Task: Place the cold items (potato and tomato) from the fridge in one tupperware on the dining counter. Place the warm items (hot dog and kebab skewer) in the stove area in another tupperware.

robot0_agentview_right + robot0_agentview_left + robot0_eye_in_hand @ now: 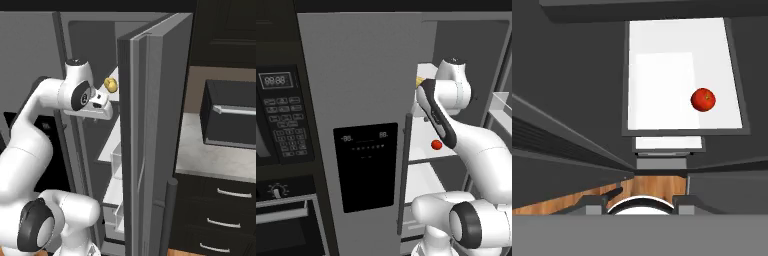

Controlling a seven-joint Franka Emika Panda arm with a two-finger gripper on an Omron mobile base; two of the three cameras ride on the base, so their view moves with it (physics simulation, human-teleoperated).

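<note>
Fridge open; tomato on shelf below claw; claw state unclear.

A red tomato with a small dark stem spot lies on a white shelf; a yellowish potato shows higher in the fridge. The fridge door is plain grey with a black panel showing pale digits. The microwave is black, the counter speckled light grey, the floor brown wood grain

Microwave keypad left — dark toaster oven on the counter.
</note>
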